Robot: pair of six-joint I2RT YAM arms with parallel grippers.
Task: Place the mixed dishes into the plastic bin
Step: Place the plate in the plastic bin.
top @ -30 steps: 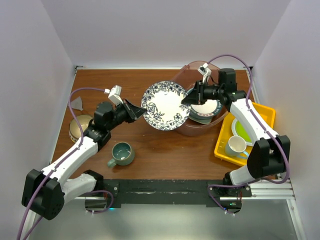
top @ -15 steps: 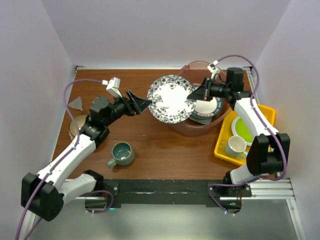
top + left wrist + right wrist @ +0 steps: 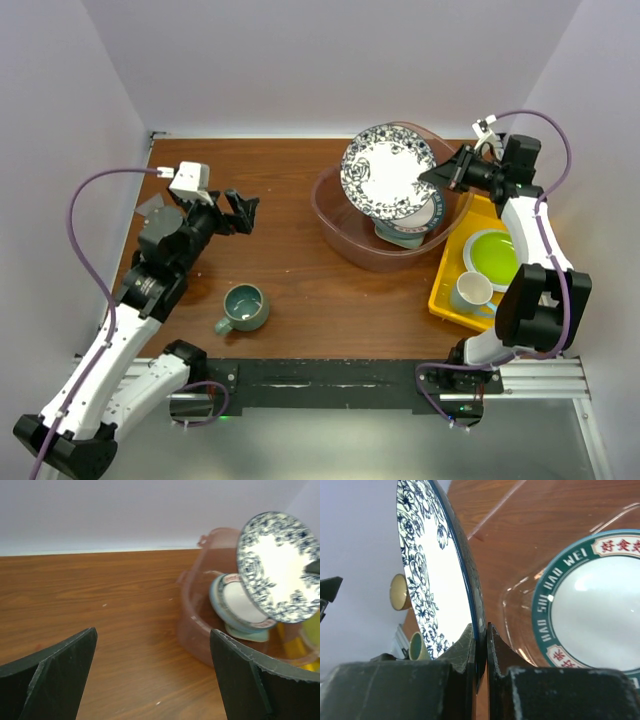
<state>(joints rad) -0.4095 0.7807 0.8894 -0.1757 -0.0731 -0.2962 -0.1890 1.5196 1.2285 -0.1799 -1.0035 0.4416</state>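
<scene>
Evidently, the right gripper [image 3: 440,176] held the blue-patterned plate [image 3: 385,170] by its rim, tilted over the plastic bin [image 3: 340,236] for lowering; the left gripper [image 3: 240,208] stood wide open, empty.

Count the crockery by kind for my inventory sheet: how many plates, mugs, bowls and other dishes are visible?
Plates: 3 (blue-patterned plate, teal-rimmed plate, lime-green plate)
Mugs: 2 (grey-teal mug, white mug)
Bowls: 1 (yellowish bowl)
Squarish dishes: 1 (mint dish)
Total: 7
</scene>
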